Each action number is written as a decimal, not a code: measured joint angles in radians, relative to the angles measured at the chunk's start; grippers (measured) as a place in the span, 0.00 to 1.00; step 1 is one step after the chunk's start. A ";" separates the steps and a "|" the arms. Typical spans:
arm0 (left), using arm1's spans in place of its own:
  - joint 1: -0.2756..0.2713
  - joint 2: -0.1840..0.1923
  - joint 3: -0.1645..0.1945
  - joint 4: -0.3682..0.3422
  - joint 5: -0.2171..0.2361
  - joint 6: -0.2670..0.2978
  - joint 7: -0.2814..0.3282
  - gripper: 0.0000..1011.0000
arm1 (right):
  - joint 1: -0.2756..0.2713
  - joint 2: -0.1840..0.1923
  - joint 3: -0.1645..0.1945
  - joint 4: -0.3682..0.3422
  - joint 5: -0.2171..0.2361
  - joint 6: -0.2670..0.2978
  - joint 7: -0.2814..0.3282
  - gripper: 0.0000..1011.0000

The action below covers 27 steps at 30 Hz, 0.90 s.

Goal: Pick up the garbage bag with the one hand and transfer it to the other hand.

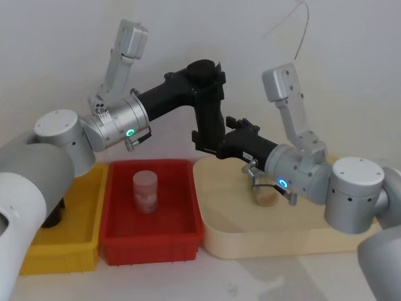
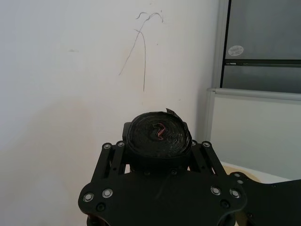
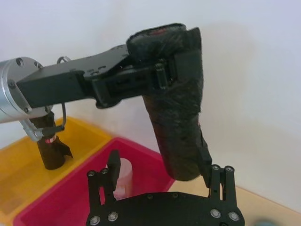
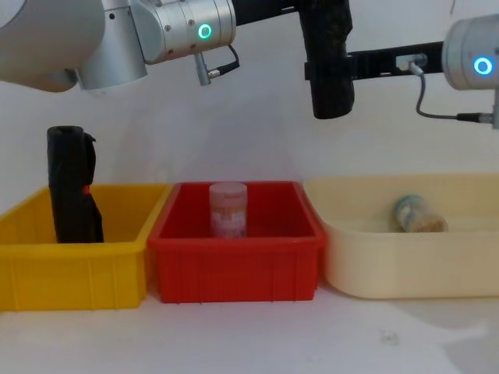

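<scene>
White wall stands behind three bins on the table: a yellow bin on the left, a red bin in the middle, a cream tray on the right.

High above the red bin's right side and the gap to the tray, I hold the garbage bag upright in the air. My left gripper, on the arm with the green ring, has its fingers closed on the roll's upper end, pressing both sides. My right gripper, on the arm with the blue ring, sits at the roll's lower end; its fingers stand apart either side of the roll, one lying against it, and I cannot tell whether they are pressing it.

A small red curl shows in the roll's end face in my left wrist view. No writing can be read on it.

A second black roll with a red mark stands in the yellow bin, a pale jar stands in the red bin, and another jar lies on its side in the tray
</scene>
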 joint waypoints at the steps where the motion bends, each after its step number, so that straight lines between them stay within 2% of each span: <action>1: 0.000 0.000 0.000 0.000 0.000 0.000 0.000 0.52 | 0.003 -0.002 -0.001 0.004 0.001 -0.003 0.001 0.99; 9: 0.000 0.000 0.000 0.001 0.000 0.000 0.000 0.52 | 0.034 -0.033 -0.013 0.053 -0.007 -0.032 -0.034 0.99; 15: 0.000 0.000 0.000 0.001 0.000 0.000 0.000 0.52 | 0.055 -0.061 -0.025 0.100 -0.038 -0.060 -0.097 0.99; 27: 0.000 0.000 0.000 0.001 0.000 0.000 0.000 0.52 | 0.084 -0.097 -0.040 0.161 -0.078 -0.098 -0.151 0.99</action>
